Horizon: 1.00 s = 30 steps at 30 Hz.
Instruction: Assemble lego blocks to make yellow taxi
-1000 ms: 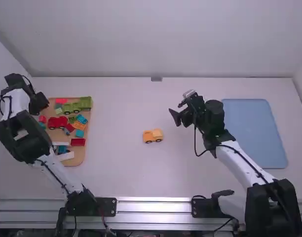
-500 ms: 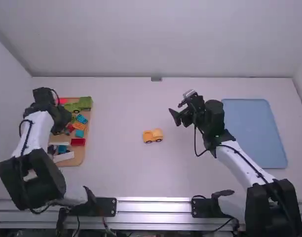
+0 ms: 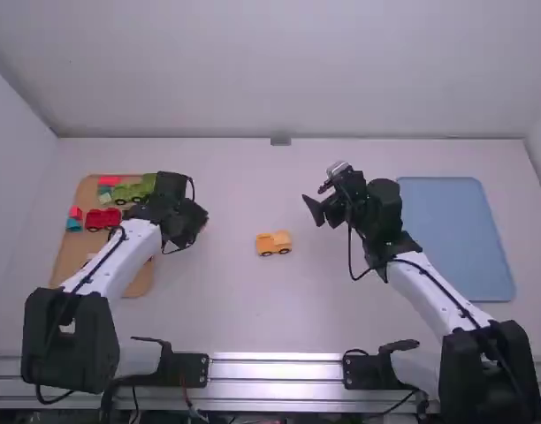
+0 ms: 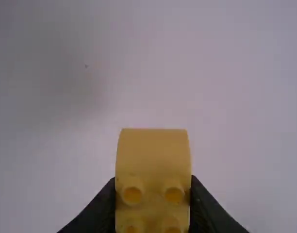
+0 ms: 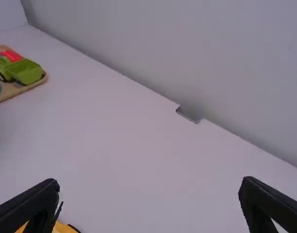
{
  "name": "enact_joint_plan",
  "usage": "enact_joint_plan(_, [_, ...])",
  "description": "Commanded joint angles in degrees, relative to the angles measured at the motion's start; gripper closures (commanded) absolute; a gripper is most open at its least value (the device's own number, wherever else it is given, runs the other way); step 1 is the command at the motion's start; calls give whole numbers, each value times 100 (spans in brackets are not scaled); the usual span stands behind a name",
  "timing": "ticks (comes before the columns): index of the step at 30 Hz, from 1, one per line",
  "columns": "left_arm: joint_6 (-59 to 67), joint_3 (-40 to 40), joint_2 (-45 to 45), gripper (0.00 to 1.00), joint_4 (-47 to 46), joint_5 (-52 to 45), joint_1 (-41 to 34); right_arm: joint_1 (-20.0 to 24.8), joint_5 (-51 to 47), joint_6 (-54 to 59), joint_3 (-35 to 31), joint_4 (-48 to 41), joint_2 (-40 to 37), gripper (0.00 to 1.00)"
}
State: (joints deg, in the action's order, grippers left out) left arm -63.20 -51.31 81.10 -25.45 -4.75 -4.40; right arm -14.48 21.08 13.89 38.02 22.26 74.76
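Note:
Just right of the wooden tray, above the table, is my left gripper [image 3: 196, 226]. In the left wrist view my left gripper [image 4: 152, 208] is shut on a yellow block [image 4: 153, 153] with a curved end and round studs. An orange-yellow toy car base [image 3: 273, 243] with dark wheels stands on the middle of the table; a bit of this car base [image 5: 61, 228] shows low in the right wrist view. To its right, above the table, my right gripper [image 3: 313, 205] holds nothing. Seen from its wrist, the right gripper [image 5: 149, 191] has its fingers wide apart.
The wooden tray [image 3: 67, 256] at the left carries a green truck [image 3: 129, 192], a red car [image 3: 102, 219] and several coloured blocks, partly covered by the left arm. A blue tray [image 3: 456, 234] lies at the right, beside the right arm. A wall bounds the table's far edge.
My left gripper has swung from the tray's far left side across it to its right side. The right arm and the car base have stayed still.

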Motion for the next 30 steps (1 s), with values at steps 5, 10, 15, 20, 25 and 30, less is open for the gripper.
enact_joint_plan(5, [-1576, 17, -2, 98, 28, -7, -203, -28, 31, 7, -17, -50, -72, 1])
enact_joint_plan(10, [-2009, 17, 417, 98, 175, 299, -697, -28, 52, 7, -17, -39, -72, 1])
enact_joint_plan(15, [-81, 146, 1093, 98, 2273, 195, -1458, -26, 52, 7, -17, -57, -72, 1])
enact_joint_plan(20, [-551, -87, 1147, 98, 1613, 1307, -1530, -20, 33, 11, -17, -118, -72, 2])
enact_joint_plan(25, [-1084, -817, 1126, 98, -280, 2153, -1558, -22, 31, 149, -17, -153, -72, 1])
enact_joint_plan(30, [-1394, -1108, 1126, 98, -817, 2002, -1661, -20, 28, 155, -17, -127, -72, 1])
